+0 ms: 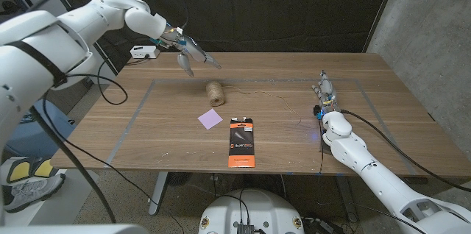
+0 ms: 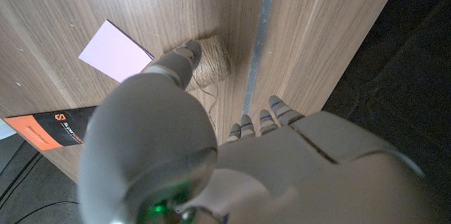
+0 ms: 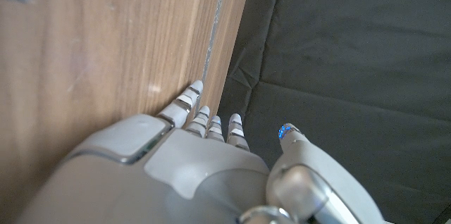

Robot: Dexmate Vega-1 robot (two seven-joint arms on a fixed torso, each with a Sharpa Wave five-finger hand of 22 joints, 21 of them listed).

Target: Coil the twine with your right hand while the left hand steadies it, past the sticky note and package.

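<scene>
A small spool of twine [image 1: 215, 92] lies on its side on the table, back of centre, with a loose strand trailing off to the right. My left hand [image 1: 188, 51] hovers above the table just behind and left of the spool, fingers spread, holding nothing. In the left wrist view that hand [image 2: 211, 160] looks down on the spool [image 2: 213, 62]. A purple sticky note [image 1: 210, 118] and a black-and-orange package [image 1: 241, 141] lie in front of the spool. My right hand [image 1: 325, 100] hovers sideways far to the right, fingers straight and apart, touching no twine.
A grey tape rectangle [image 1: 147, 98] marks the wooden table [image 1: 383, 79]. A white box [image 1: 143, 51] with cables sits at the back left edge. The right wrist view shows my right hand [image 3: 197, 160] near the tape line [image 3: 213, 27] and the table's edge.
</scene>
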